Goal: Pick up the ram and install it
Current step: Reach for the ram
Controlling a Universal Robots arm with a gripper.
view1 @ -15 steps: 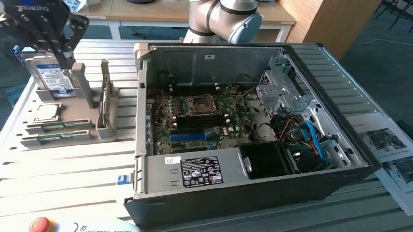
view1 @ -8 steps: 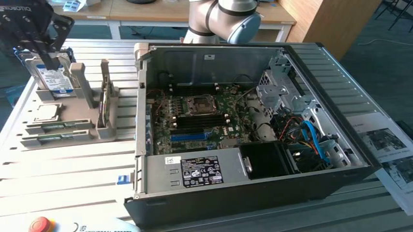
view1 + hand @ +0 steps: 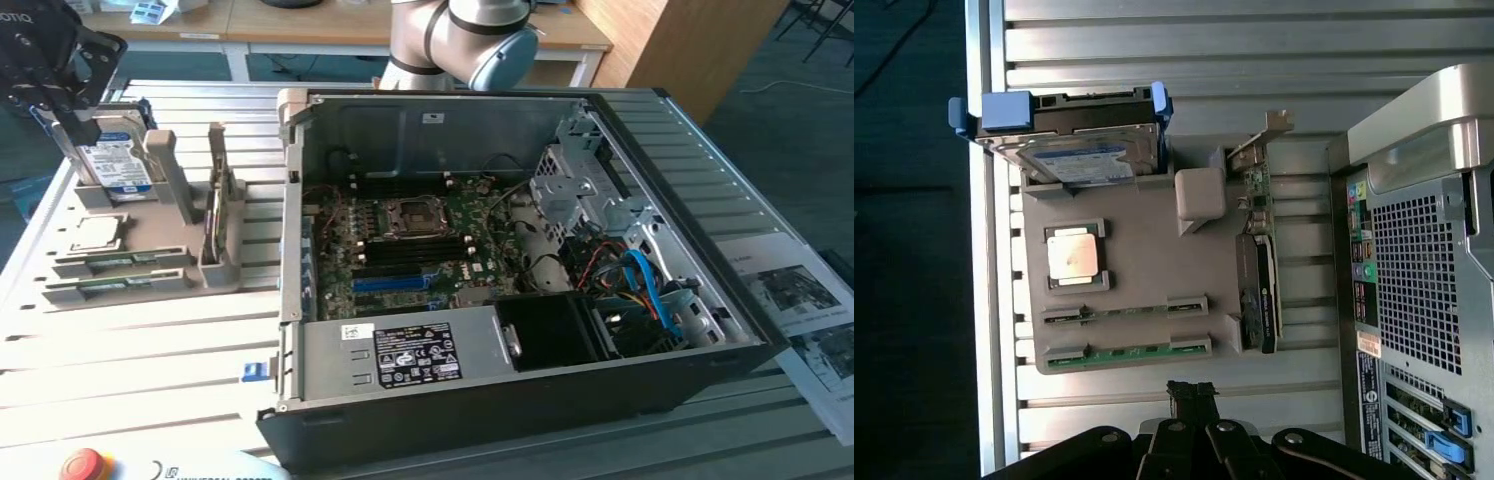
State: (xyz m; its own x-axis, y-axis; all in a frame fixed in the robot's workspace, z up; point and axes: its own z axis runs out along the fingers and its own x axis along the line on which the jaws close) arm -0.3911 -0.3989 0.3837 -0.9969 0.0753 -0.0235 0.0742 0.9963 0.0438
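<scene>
Black gripper [image 3: 1192, 392], jaws together and empty, is positioned near the flat green ram stick [image 3: 1129, 352], which could be knocked askew by unparted jaws.

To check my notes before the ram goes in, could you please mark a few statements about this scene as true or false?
1. The flat green ram stick lies in the grey holder tray, outside the black computer case. True.
2. The black gripper is shut on the ram stick. False: it is shut but holds nothing, and the ram stick lies apart from it in the tray.
3. The case is open, with its green motherboard showing. True.
4. The silver hard drive in its blue caddy sits inside the case. False: it stands on the tray.
</scene>
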